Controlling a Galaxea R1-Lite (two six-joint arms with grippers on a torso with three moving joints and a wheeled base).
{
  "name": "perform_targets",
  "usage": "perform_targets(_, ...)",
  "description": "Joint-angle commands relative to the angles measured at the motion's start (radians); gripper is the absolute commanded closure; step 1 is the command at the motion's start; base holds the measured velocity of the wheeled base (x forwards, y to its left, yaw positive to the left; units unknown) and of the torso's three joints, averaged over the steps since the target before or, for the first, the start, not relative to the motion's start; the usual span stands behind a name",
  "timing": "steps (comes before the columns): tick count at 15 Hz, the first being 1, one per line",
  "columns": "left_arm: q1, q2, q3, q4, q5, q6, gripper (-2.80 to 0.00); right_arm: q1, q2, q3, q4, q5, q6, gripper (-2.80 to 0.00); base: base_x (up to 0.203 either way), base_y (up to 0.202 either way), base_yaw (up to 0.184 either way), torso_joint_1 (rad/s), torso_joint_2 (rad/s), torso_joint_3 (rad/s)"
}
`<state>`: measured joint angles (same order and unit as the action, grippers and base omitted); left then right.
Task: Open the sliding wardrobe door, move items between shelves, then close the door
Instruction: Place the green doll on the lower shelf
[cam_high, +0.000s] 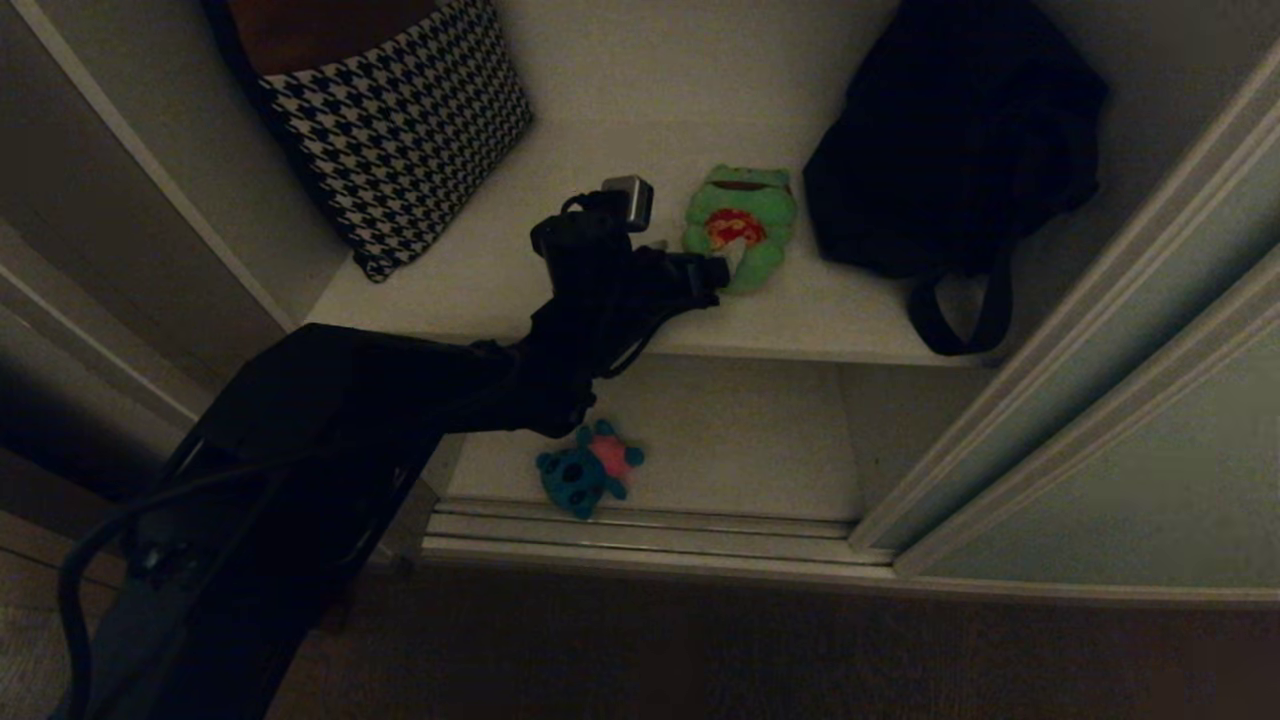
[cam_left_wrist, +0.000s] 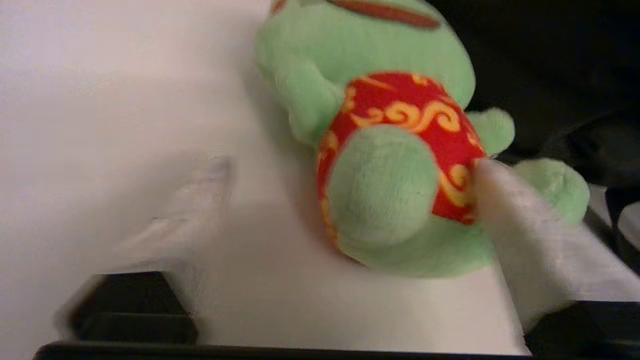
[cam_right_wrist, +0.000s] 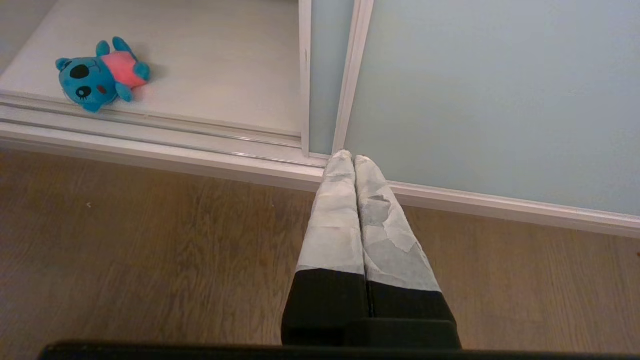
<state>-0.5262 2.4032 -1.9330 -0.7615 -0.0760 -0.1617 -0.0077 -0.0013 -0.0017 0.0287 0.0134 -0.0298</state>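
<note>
Wardrobe door (cam_high: 1120, 400) is slid open; my left gripper (cam_high: 722, 262), fingers spread, sits at the green frog plush (cam_high: 742, 225) mid-frame. Moving toys and closing remain.

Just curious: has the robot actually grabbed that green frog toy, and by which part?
Not yet. The left claw is open around the frog, one finger by its belly. The right claw is shut on nothing.

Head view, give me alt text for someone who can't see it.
The left claw, open, reaches a bright green plush frog with a red belly on a white wardrobe shelf. A teal-blue soft toy lies on the shelf below.
</note>
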Motion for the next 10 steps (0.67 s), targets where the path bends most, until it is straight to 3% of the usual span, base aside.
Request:
perform_targets(1, 0.002, 0.010, -0.001, 0.001, -0.002, -0.009, 0.00, 0.000, 0.000, 0.000, 0.000, 0.000, -0.001, 0.00, 0.000, 0.000, 0.000, 0.000, 0.00, 0.000)
perform_targets(10, 0.001, -0.014, -0.002, -0.024, -0.001, -0.008, 0.00, 0.000, 0.001, 0.000, 0.000, 0.000, -0.001, 0.00, 0.000, 0.000, 0.000, 0.000, 0.00, 0.000)
